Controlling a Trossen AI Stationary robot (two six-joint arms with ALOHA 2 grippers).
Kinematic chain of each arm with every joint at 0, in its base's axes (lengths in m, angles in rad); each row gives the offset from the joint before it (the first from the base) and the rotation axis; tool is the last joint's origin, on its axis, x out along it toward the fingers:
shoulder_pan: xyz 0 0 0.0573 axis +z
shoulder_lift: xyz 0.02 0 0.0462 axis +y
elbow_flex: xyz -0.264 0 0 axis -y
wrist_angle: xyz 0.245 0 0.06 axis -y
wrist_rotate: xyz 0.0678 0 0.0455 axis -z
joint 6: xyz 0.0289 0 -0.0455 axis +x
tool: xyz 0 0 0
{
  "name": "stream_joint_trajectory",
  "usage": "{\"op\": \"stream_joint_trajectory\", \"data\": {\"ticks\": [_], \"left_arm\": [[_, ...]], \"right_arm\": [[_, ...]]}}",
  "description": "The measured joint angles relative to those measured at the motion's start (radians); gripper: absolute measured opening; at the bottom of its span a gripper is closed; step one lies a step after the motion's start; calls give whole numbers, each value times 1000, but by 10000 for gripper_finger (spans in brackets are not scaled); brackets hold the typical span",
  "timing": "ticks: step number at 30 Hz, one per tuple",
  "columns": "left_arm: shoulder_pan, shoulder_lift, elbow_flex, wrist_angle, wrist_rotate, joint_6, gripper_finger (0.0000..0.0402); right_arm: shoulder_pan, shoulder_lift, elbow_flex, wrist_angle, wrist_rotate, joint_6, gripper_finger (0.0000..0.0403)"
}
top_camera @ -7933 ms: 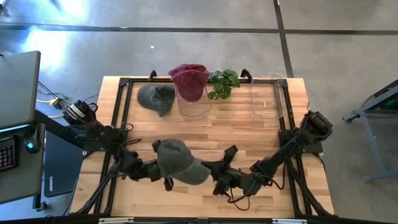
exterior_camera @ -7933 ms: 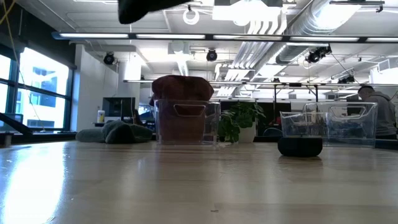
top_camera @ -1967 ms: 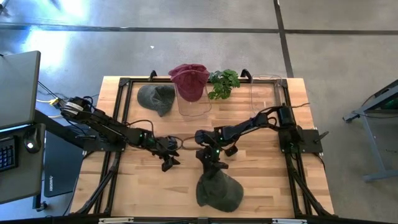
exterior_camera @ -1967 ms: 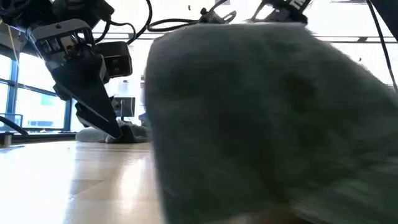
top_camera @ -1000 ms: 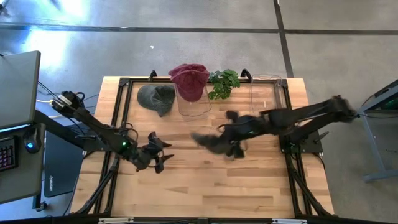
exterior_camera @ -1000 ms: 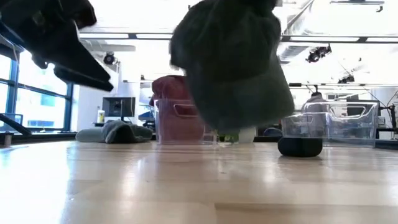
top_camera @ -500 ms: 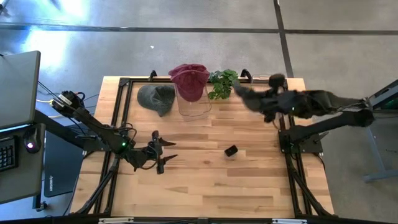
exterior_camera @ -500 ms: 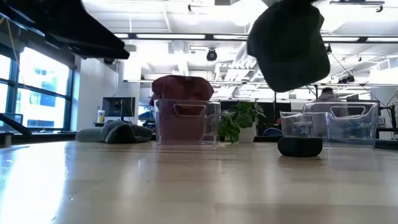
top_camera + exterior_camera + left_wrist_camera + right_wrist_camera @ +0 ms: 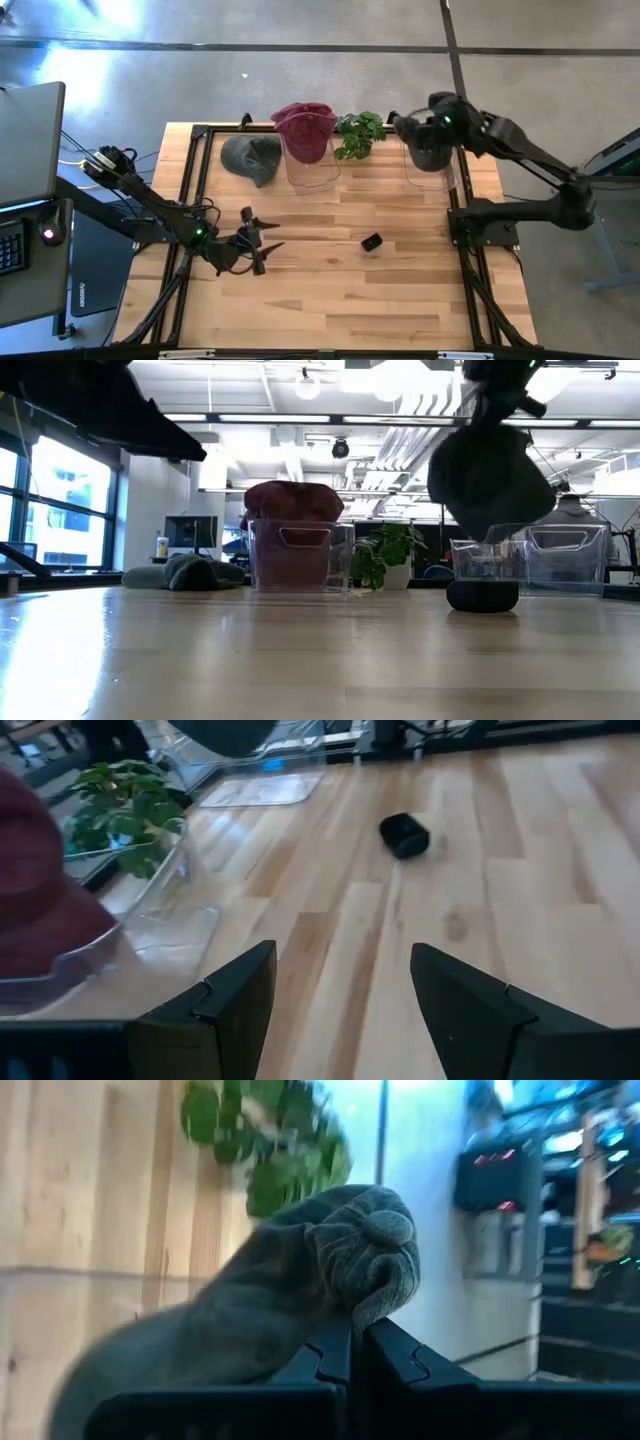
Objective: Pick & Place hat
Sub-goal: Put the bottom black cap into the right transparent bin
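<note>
Scanning across: the scene reads like this, from the frame's left edge to its right.
Spare grey hat (image 9: 252, 157): lying flat on the bench (image 9: 320, 290), upper left of the frame, just beside the first bin.
Left end effector (image 9: 262, 243): waiting low over the bench at left centre, fingers spread apart and holding nothing; it looks parked clear of the other arm's work.
Maroon hat (image 9: 305, 125): already seated in the clear bin (image 9: 312, 170) at upper centre, crown up.
Plant (image 9: 358, 134): small and green, between the two bins.
Black object (image 9: 371, 242): small, alone on the bench at centre right.
Right end effector (image 9: 428, 135): high over the empty bin (image 9: 428, 175) in the upper right, fingers pinched together on the carried hat (image 9: 490, 475); the wrist view shows a bunched fold of cloth in the pinch.
Carried hat, orientation: hanging by that fold, so its long axis runs roughly top to bottom, bulk drooping towards the bin's mouth. Which way the brim faces I cannot tell.
Judgement: held above the opening so a release would drop it inside.
</note>
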Motion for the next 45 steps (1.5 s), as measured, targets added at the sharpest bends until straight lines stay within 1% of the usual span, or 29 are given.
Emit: {"op": "stream_joint_trajectory", "data": {"ticks": [2,4,7,9,11,14,15,18,22,25,27,28,30,32,34,38,40,42,45], "left_arm": [[0,0,0,-22,-17,10,227],[0,0,0,-29,-36,33,227],[0,0,0,-29,-70,68,227],[0,0,0,-30,-98,88,227],[0,0,0,-36,-122,99,227],[0,0,0,-48,-148,100,227],[0,0,0,-51,-149,100,227],[0,0,0,-64,-149,97,227],[0,0,0,-64,-150,100,227],[0,0,0,-63,-171,118,227],[0,0,0,-63,-185,122,227],[0,0,0,-63,-193,123,227],[0,0,0,-63,-199,123,227],[0,0,0,-62,-202,123,227],[0,0,0,-58,-202,123,227],[1,0,0,-55,-202,123,227],[1,0,0,-55,-201,123,227],[1,0,0,-48,-200,123,227],[1,0,0,-35,-197,124,227]], "right_arm": [[-50,44,0,2,-18,-29,2],[-90,85,-1,10,-10,-60,1],[-123,133,-1,53,9,-109,1],[-137,161,-1,100,-13,-134,1],[-146,188,-1,143,-52,-146,1],[-160,229,-8,153,-172,-130,1],[-161,234,-28,167,-188,-131,1],[-162,229,-132,218,-185,-155,1],[-167,190,-259,293,-190,-184,5],[-166,172,-305,320,-172,-184,20],[-162,166,-309,325,-152,-178,32],[-159,166,-301,332,-127,-153,38],[-157,166,-282,330,-38,-77,51],[-159,166,-255,290,36,1,64],[-169,166,-220,214,38,73,80],[-180,166,-156,104,-23,240,121],[-193,166,-131,82,-53,337,143],[-210,166,-113,76,-128,437,164],[-230,176,-91,79,-273,569,194]]}}
